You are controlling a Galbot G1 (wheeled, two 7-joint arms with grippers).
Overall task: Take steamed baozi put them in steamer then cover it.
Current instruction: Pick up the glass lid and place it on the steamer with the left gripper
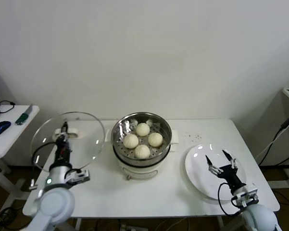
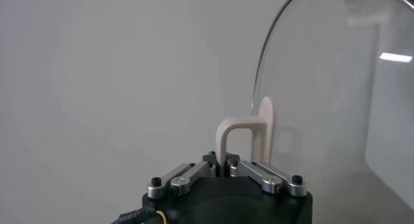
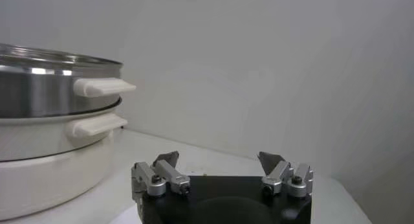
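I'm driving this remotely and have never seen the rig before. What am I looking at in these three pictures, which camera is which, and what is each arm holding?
You are looking at a two-armed robot standing at a white table. The wide picture comes from its head, looking down; the other two come from cameras on its wrists.

In the middle sits the steamer, a steel basket on a cream pot, with four baozi already inside. To the robot's right lies a white plate with nothing on it.

The left gripper is shut on the handle of the glass lid, holding it lifted and tilted beside the steamer. The left wrist picture shows that grip close up.

The right gripper is open and holds nothing, over the plate. Its wrist camera sees the steamer from the side.

The steamer is not yet covered.
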